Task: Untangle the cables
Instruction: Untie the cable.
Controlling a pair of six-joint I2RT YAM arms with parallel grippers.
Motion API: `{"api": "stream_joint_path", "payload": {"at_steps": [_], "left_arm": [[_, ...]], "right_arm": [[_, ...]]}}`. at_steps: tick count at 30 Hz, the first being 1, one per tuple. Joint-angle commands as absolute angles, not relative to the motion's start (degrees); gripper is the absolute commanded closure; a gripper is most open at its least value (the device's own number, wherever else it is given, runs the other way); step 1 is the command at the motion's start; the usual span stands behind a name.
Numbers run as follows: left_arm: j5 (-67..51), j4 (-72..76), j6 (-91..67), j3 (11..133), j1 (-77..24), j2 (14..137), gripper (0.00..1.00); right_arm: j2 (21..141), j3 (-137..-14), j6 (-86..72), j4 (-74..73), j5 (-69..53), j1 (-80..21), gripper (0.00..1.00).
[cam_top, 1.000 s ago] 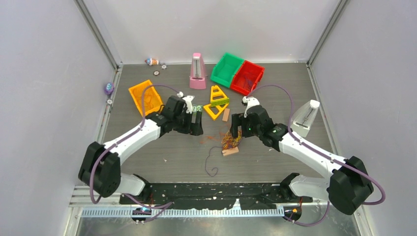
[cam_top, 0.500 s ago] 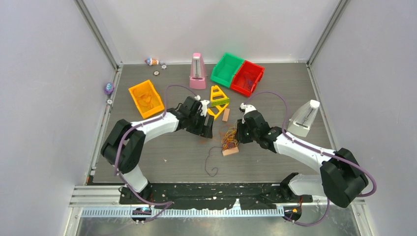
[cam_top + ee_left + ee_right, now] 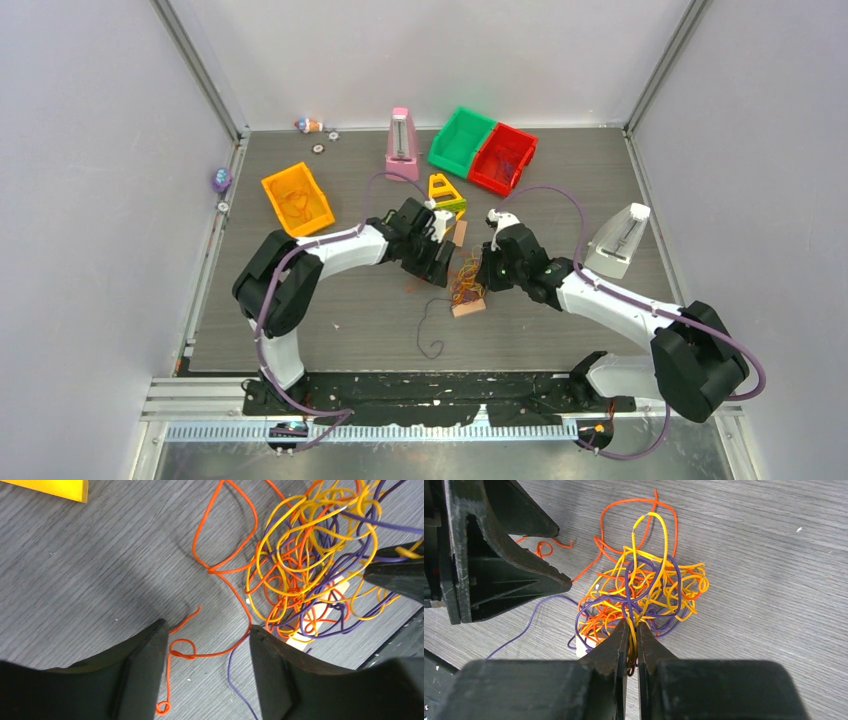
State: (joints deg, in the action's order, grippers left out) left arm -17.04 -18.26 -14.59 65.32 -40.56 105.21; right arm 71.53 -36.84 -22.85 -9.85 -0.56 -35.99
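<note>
Our right gripper (image 3: pixel 632 647) pinches the cables (image 3: pixel 649 587) just ahead of it, and our left gripper (image 3: pixel 207 647) stands open over one orange strand (image 3: pixel 183 648).

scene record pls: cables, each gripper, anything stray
cables: one orange, yellow and purple tangle mid-table, with a tan block partly under it
right gripper: shut on yellow strands at the tangle's edge
left gripper: open, nothing held, low over an orange strand that runs out of the tangle
stray: purple strand trailing from the tangle toward the arm bases
untangled: not yet
</note>
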Motion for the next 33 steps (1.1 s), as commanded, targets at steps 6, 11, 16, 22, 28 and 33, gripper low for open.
{"api": "stream_joint_path", "payload": {"at_steps": [6,11,16,22,28,33], "left_arm": [[-8.23,-23.51,-9.82,64.92,-41.09,107.67,1.0],[2.58,-22.2,-11.04,61.21,-40.97,101.95,1.0],[11.32,-22.48,-16.78,58.13,-38.73,93.58,1.0],[11.78,-22.01,-23.62,52.07,-30.02,80.22,1.0],[6.47,-21.25,-21.06,49.56,-25.07,71.72,1.0],[-3.47,-21.64,-15.58,52.93,-29.1,76.43,0.94]], "right_arm": [[70.23,-38.66,-22.3,-9.08,2.17,-35.86,0.92],[67.77,-38.72,-22.88,-11.41,8.17,-35.65,0.95],[63.37,-37.75,-26.3,-15.86,19.22,-34.26,0.95],[56.7,-35.16,-29.74,-18.48,25.93,-31.05,0.95],[54.74,-33.86,-26.88,-17.38,21.71,-28.29,0.95],[58.45,-34.75,-24.63,-14.88,12.63,-28.04,0.92]]}}
